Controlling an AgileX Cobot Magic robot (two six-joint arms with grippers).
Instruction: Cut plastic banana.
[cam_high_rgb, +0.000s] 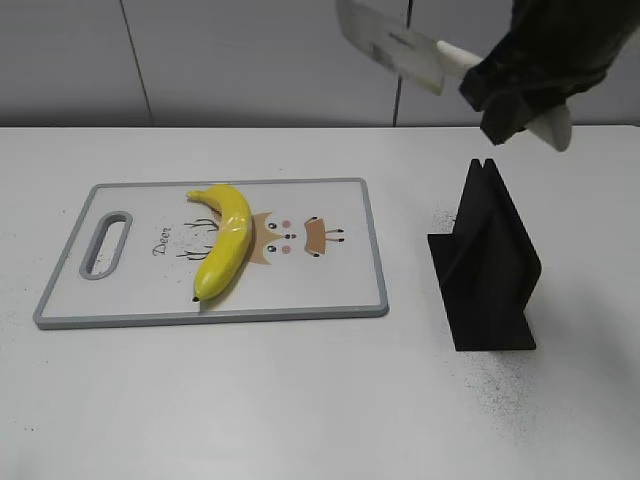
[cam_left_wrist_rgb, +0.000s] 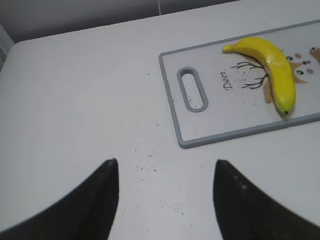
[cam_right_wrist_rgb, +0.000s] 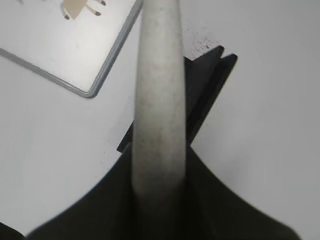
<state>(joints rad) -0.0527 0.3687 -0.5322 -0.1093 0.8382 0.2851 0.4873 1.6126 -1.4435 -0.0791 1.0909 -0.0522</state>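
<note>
The plastic banana (cam_high_rgb: 226, 240) lies on the white cutting board (cam_high_rgb: 120, 300) with a grey rim and a deer drawing. It also shows in the left wrist view (cam_left_wrist_rgb: 272, 70), on the board (cam_left_wrist_rgb: 210, 127). My right gripper (cam_high_rgb: 510, 95) is shut on the cream handle of a knife (cam_high_rgb: 392, 45), held high above the black knife stand (cam_high_rgb: 490, 265); the blade points left. In the right wrist view the handle (cam_right_wrist_rgb: 157, 100) runs up between the jaws (cam_right_wrist_rgb: 159, 165). My left gripper (cam_left_wrist_rgb: 165, 172) is open and empty over the bare table, left of the board.
The black knife stand (cam_right_wrist_rgb: 205, 90) stands upright to the right of the board, with a corner of the board (cam_right_wrist_rgb: 90, 90) beside it. Small dark specks lie on the white table (cam_left_wrist_rgb: 75, 100) near the left gripper and the stand.
</note>
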